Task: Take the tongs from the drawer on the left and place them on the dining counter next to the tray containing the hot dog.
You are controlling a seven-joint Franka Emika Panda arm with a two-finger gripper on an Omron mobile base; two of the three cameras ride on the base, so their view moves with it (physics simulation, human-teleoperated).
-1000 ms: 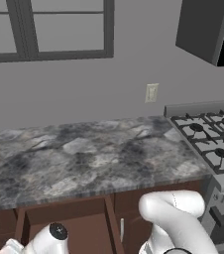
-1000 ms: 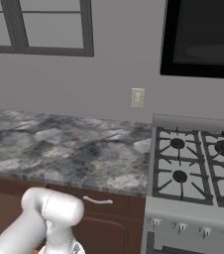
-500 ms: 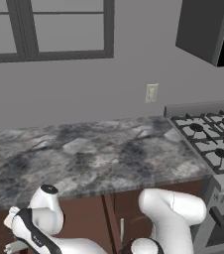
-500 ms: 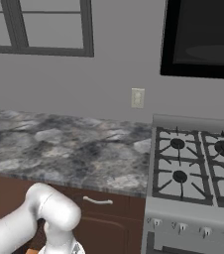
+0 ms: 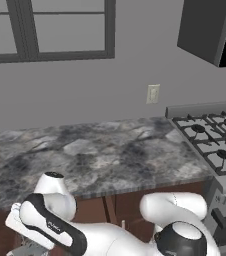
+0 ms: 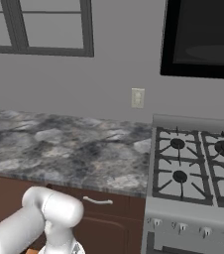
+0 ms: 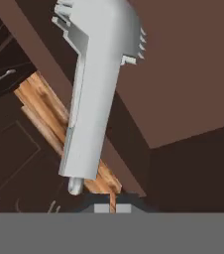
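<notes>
Arm folded low below the marbled counter [image 5: 100, 160], elbow bent, forearm reaching down-left w/ wrist near the cabinet fronts; hand pitched down over the drawer [image 7: 183, 74]. Gripper [image 7: 109, 207] jaws pinched narrow, clamped on the tongs [image 7: 96, 84] near their hinge end. Tongs run straight out ahead of the fingertips, scalloped tips furthest away, reddish-brown drawer inside behind them. Stove [image 6: 198, 163] well off to gripper's right.

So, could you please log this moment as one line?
phase: grasp | gripper: shut on tongs | tongs: over open drawer
</notes>
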